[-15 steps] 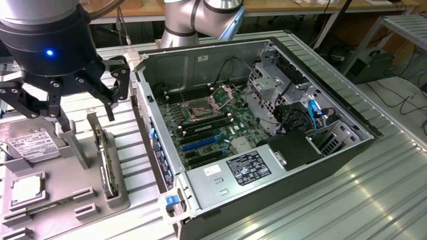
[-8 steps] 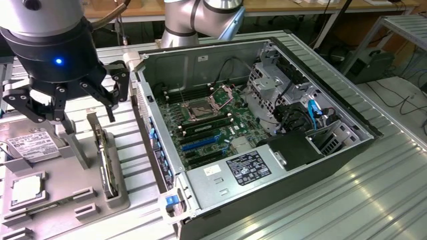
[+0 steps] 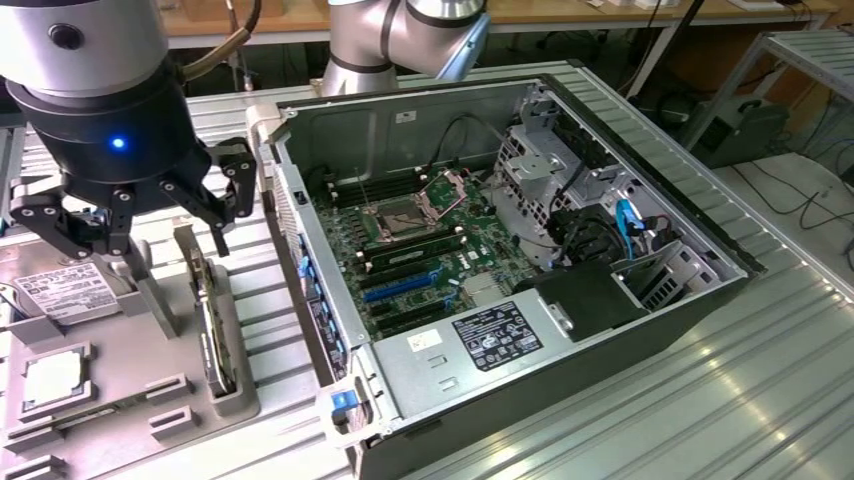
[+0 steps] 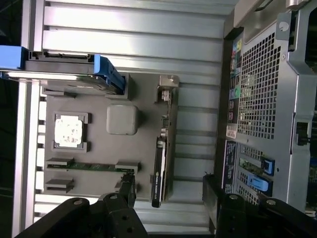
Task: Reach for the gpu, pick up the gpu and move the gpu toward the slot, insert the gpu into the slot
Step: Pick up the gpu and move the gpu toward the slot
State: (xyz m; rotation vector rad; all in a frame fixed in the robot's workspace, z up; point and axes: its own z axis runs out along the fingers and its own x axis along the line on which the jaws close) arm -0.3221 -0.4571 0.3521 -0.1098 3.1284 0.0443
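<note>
The tool (image 3: 134, 215) hangs over the grey holder tray (image 3: 160, 400), fingers (image 3: 220, 195) spread wide and gripping nothing. Just below it, the gpu (image 3: 207, 310) stands on its thin edge in the tray, on the exterior view's left of the open computer case (image 3: 334, 300). Its long axis runs alongside the case's near wall, from under the tool toward the camera. The blue slot (image 3: 400, 289) sits empty on the green motherboard inside the case, well apart from the card. The wrist view looks straight down on the gpu (image 4: 161, 163), a dark narrow strip lying in line with the gap between the two black fingers (image 4: 129, 191) of the tool (image 4: 170, 191). That view also gives the silver bracket (image 4: 168, 89), at the card's end farther from the fingers. It picks out a memory stick (image 4: 89, 166) and a processor (image 4: 68, 131) seated in the tray (image 4: 99, 99), plus the case's perforated rear panel (image 4: 257, 84). The exterior view alone gives the case's interior; both views give the ribbed metal surface (image 3: 667, 400).
</note>
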